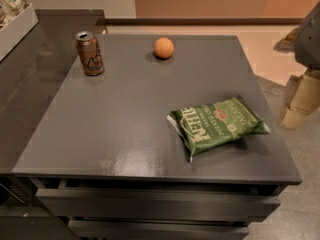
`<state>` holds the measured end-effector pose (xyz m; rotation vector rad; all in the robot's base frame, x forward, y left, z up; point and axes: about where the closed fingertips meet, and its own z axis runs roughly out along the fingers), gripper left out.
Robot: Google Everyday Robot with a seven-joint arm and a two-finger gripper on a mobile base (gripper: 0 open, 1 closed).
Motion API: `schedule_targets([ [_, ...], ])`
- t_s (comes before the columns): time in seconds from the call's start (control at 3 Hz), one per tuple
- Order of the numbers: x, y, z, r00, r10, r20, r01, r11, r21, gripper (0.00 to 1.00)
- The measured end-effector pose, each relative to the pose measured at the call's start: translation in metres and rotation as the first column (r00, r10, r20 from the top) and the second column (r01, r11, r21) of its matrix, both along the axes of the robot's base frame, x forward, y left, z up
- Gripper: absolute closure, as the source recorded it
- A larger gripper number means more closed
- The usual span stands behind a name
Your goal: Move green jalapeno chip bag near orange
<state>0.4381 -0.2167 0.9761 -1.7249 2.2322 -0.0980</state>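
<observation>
One bag [217, 124], one orange [164, 48], one can [90, 53]

Office kitchenette: counter [125, 134] w/ drawers [150, 204]; tool [301, 102] at right edge.

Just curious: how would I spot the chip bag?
On the dark grey table, toward its near right corner and left of the end effector at the view's right edge, lies the green jalapeno chip bag. It is flat, green and white-lettered, unlike the round orange and the upright can behind.
</observation>
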Motion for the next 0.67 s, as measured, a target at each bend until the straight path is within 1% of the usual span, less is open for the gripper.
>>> schedule_targets([
  [0.33, 0.0000, 0.0000, 0.0000, 1.0000, 0.000, 0.000, 0.000, 1.000, 0.000, 0.00],
  [0.67, 0.0041, 0.0035, -0.0057, 0.9998, 0.021, -0.002, -0.021, 1.000, 0.014, 0.00],
])
